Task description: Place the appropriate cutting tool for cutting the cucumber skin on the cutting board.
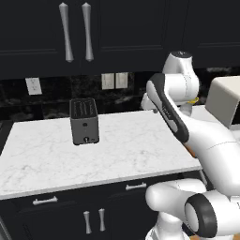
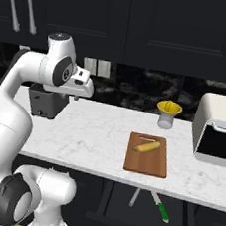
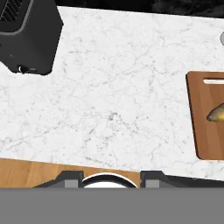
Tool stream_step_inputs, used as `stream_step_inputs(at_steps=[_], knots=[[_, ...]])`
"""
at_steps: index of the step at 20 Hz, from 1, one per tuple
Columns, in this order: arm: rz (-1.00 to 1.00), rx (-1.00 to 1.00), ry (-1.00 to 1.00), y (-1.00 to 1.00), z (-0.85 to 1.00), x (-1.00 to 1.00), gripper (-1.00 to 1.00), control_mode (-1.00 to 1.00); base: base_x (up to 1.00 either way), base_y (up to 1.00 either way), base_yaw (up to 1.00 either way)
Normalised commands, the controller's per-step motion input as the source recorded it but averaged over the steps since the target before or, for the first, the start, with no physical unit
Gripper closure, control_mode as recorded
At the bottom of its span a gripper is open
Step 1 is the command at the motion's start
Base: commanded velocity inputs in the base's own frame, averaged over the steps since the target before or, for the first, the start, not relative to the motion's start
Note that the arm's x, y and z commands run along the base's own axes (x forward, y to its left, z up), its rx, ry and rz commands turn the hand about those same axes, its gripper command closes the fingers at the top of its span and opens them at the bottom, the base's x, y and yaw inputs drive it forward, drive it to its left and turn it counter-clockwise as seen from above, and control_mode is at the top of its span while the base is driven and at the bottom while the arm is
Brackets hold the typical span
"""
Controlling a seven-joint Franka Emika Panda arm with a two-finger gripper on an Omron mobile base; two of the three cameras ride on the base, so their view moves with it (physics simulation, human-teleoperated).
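Reddish-brown cutting board point(image 3: 209, 120) lies right of the hand point(image 3: 110, 180).

- The white arm point(image 2: 16, 98) is bending up high and reaching forward.
- The gripper point(image 3: 111, 177) is pointing down, with its fingertips point(image 3: 70, 178) apart, holding nothing.

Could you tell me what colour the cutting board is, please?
Reddish-brown wood, clearest in the right base view: cutting board.
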Motion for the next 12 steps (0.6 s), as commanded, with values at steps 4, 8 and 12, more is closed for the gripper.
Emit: stream_step_inputs(at_steps=[4,8,12], knots=[[0.00,0.00,0.00,-0.30,-0.04,-0.20,-1.00,-1.00,0.00,0.00,0.00],[0.00,0.04,-0.09,-0.72,-0.12,-0.74,-1.00,-1.00,0.00,0.00,0.00],[0.00,0.06,-0.04,-0.92,-0.24,-0.65,-1.00,-1.00,0.00,0.00,0.00]])
